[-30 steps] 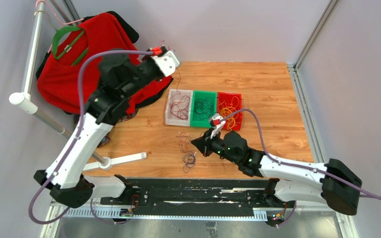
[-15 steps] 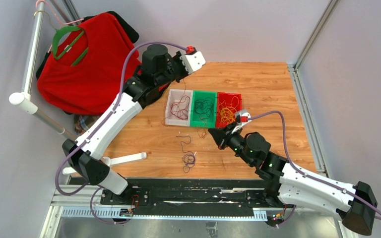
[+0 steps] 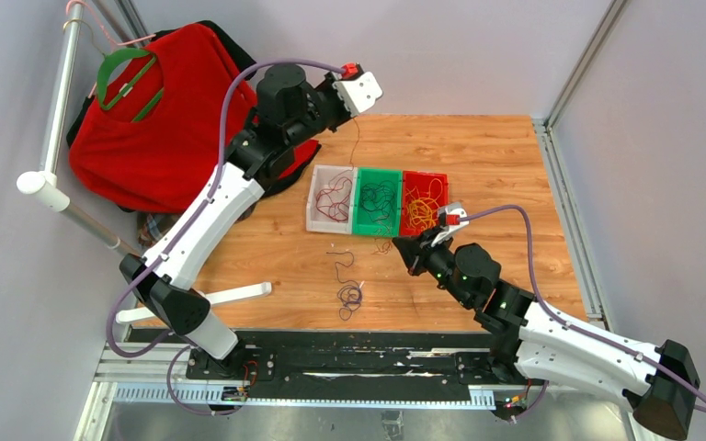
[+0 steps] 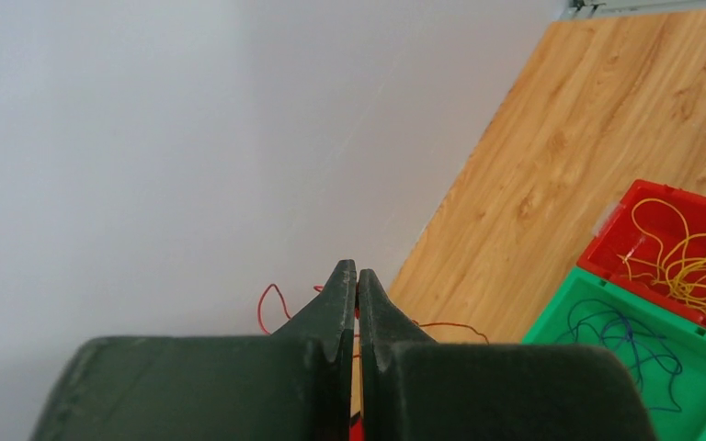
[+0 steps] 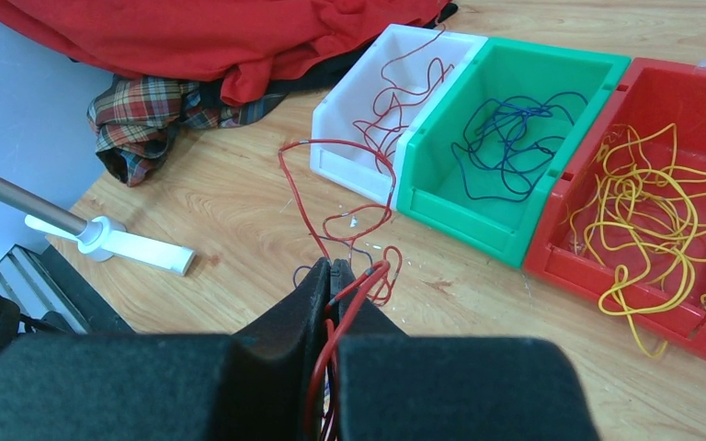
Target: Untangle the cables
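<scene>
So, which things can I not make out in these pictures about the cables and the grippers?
- Top view: the tangle on the table is too small to see which cable crosses which.
- Left wrist view: the red cable vanishes behind the left gripper; its grip point is hidden.
- Right wrist view: the picture's lower edge cuts off the looped red cable.

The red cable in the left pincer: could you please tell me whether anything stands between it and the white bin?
Nothing visible does. The left pincer, shut on the red cable, hangs high beyond the open-topped white bin, with only bare table between them.
</scene>
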Robot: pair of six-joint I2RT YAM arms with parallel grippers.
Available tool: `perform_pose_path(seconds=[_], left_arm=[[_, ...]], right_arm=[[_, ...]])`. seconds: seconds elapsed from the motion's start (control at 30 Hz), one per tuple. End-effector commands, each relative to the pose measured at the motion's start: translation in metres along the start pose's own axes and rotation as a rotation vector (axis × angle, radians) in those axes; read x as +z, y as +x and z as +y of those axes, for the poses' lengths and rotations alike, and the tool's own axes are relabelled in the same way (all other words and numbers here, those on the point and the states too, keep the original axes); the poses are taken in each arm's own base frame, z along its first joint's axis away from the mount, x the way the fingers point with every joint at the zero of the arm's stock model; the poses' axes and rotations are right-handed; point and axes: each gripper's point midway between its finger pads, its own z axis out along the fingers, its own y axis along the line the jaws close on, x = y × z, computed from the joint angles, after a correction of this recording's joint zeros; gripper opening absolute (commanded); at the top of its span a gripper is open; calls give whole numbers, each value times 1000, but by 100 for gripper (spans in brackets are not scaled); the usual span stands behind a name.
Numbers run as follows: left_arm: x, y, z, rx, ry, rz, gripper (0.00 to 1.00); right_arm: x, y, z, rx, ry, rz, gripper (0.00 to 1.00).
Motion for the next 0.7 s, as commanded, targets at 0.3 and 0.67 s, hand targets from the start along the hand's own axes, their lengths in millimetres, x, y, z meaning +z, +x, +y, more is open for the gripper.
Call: perform_pose_path(seconds=[0.3,0.67], left_arm=[[7,109,-76,22,141,212,1],[-14,200,-124,-8,229,434,0]], right_arm=[[-8,-5,-19,-14,67,-30,1],[-12,-8,-25,-29,97,-30,0]])
